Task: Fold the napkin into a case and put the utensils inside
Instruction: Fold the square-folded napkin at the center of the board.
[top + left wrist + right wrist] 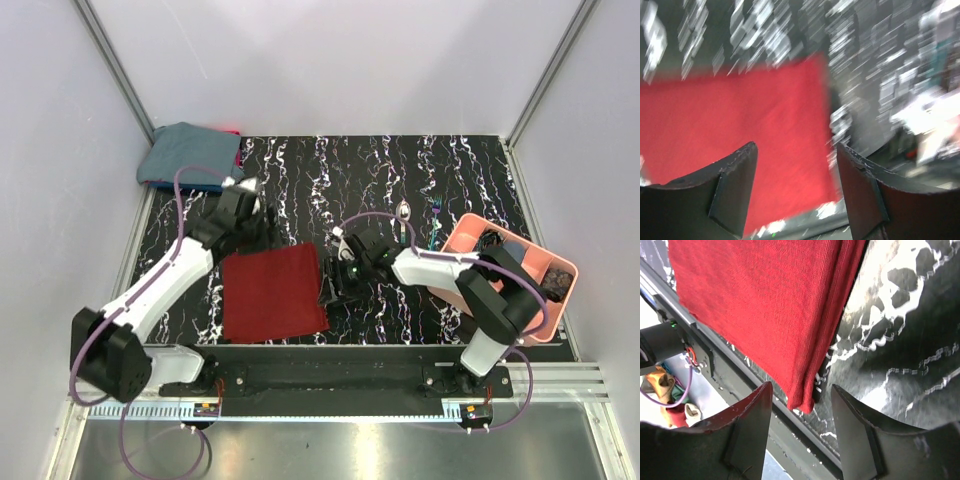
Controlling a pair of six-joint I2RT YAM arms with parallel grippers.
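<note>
The dark red napkin [271, 293] lies flat on the black marbled table, folded into a rectangle with doubled layers along its right edge [837, 315]. It shows blurred in the left wrist view [740, 125]. My left gripper [260, 222] is open and empty, above the napkin's far edge [796, 146]. My right gripper [335, 285] is open and empty at the napkin's right side, its jaws either side of the right edge. The spoon [402, 214] and the teal-handled piece [436, 222] lie on the table behind the right arm.
A pink tray [470, 228] holding dark items stands at the right. A blue-grey cloth bundle [188, 153] lies at the back left. The table's front rail [715, 365] runs close below the napkin's near edge. White walls enclose the table.
</note>
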